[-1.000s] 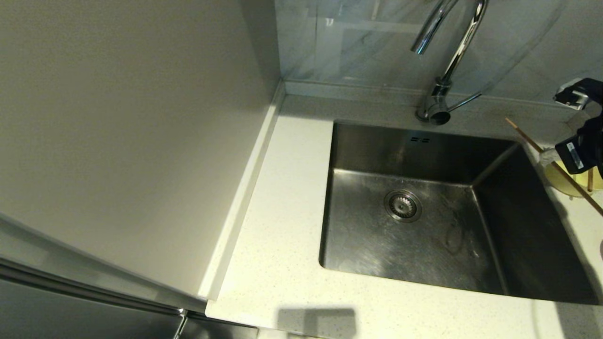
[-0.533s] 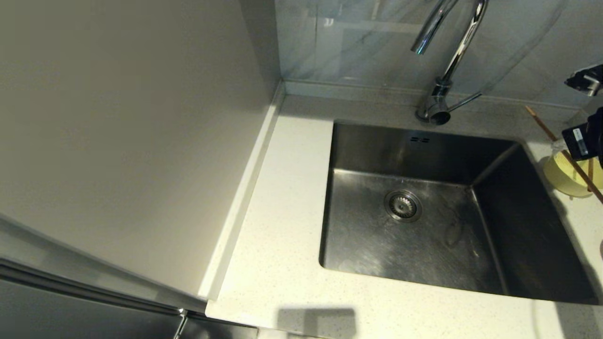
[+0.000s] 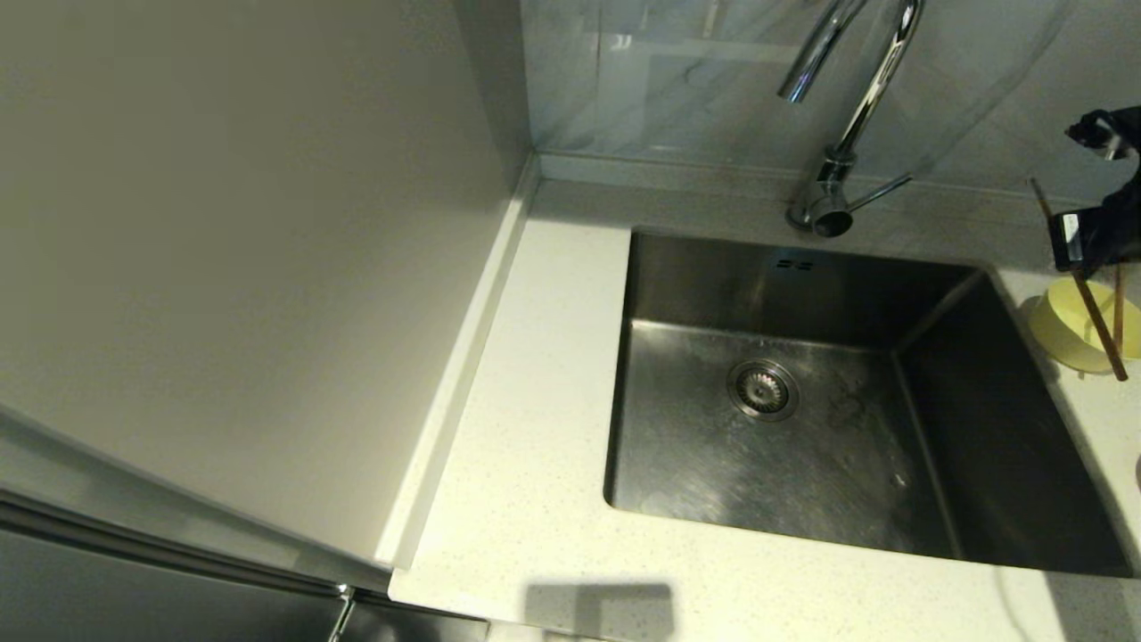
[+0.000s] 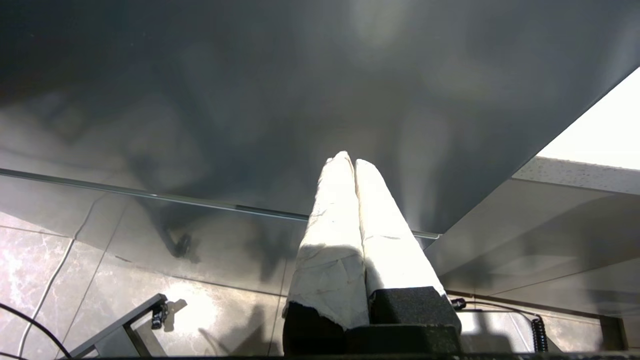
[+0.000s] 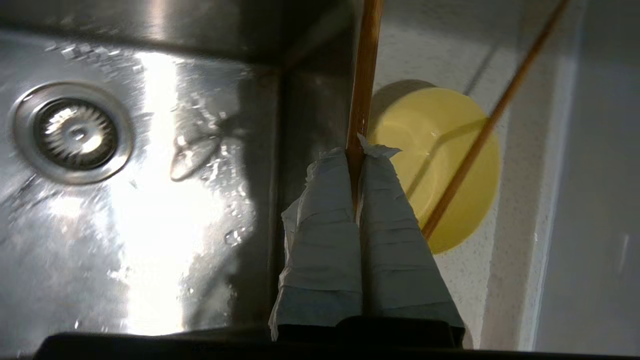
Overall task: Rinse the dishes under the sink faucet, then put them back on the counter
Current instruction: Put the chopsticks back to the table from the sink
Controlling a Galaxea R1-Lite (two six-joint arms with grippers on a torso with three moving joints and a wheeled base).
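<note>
My right gripper (image 3: 1086, 260) hangs at the far right, above the counter (image 3: 535, 446) by the right rim of the sink (image 3: 829, 464). Its taped fingers (image 5: 325, 210) are shut on one brown chopstick (image 5: 365, 75), which slants down over the pale-yellow bowl (image 3: 1070, 330). A second chopstick (image 5: 487, 125) rests across that bowl (image 5: 450, 150), which stands on the counter. The chrome faucet (image 3: 856, 116) rises behind the sink, its spout over the basin. The left gripper (image 4: 350, 160) is parked low beside the dark cabinet front, jaws pressed together and empty.
The sink floor is wet around the round strainer drain (image 3: 762, 390). A tall pale panel (image 3: 250, 267) walls off the left side of the counter. The grey tiled wall (image 3: 669, 80) and raised back edge stand close behind the faucet and bowl.
My right gripper has moved right and back, away from the sink, with the chopstick in it. The chopstick now stands steeper, and more of the yellow bowl shows.
</note>
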